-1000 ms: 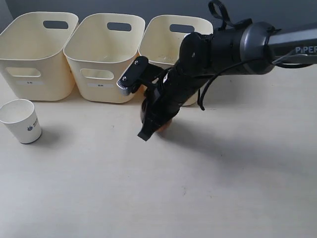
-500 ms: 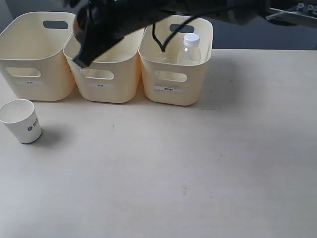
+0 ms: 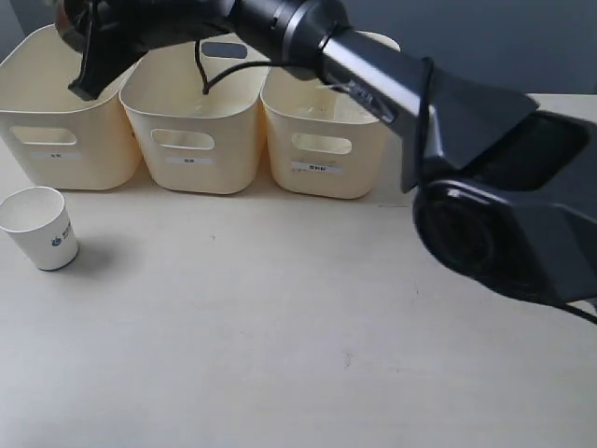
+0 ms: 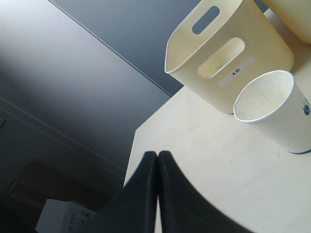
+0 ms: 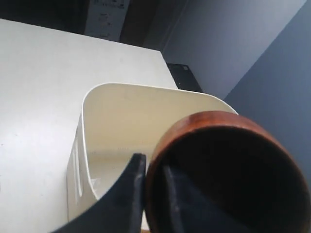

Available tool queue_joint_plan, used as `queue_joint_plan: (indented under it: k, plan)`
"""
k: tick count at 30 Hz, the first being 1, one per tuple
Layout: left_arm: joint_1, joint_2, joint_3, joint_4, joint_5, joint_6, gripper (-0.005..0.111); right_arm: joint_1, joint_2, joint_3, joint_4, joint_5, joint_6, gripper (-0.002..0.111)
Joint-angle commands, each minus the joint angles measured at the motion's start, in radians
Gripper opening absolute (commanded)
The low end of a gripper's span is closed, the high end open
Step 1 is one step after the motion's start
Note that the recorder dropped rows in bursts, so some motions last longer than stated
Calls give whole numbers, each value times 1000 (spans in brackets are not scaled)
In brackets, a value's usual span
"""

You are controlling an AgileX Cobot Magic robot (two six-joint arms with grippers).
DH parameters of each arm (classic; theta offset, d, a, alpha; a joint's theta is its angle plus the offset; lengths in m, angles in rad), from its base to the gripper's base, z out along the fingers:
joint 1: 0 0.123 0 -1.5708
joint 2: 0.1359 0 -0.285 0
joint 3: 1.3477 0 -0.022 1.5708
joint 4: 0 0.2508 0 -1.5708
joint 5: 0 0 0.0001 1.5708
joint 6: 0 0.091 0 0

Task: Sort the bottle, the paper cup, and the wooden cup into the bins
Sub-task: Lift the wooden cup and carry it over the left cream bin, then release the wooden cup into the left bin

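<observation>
Wooden cup (image 5: 228, 170) rim pinched in right tool (image 5: 154, 194) above leftmost bin (image 5: 121, 141), left tool (image 4: 157, 167) closed, empty

You're looking at a lab-style test bench: a bare pale table (image 3: 308, 355), dark grey wall panels (image 4: 97, 73), and a labelled cardboard box (image 4: 63, 221) on the floor.

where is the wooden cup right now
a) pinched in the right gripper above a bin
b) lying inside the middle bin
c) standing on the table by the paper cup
a: the right gripper has its fingers clamped over the wooden cup's rim, with a bin open beneath it.
</observation>
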Motion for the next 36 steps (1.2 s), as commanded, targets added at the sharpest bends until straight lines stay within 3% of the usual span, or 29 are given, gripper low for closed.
queue_joint_plan:
  k: [1, 20, 29, 36]
  plan:
    - [-1, 3, -3, 2, -13, -8, 0, -5, 115, -158, 9, 24, -33, -1]
    - [-1, 3, -3, 2, -13, -8, 0, -1, 194, -212, 23, 35, -35, -1]
    - [-1, 3, -3, 2, -13, -8, 0, -1, 194, -212, 27, 35, -19, 44]
    - [-1, 3, -3, 2, -13, -8, 0, -1, 126, -212, 19, 40, -3, 46]
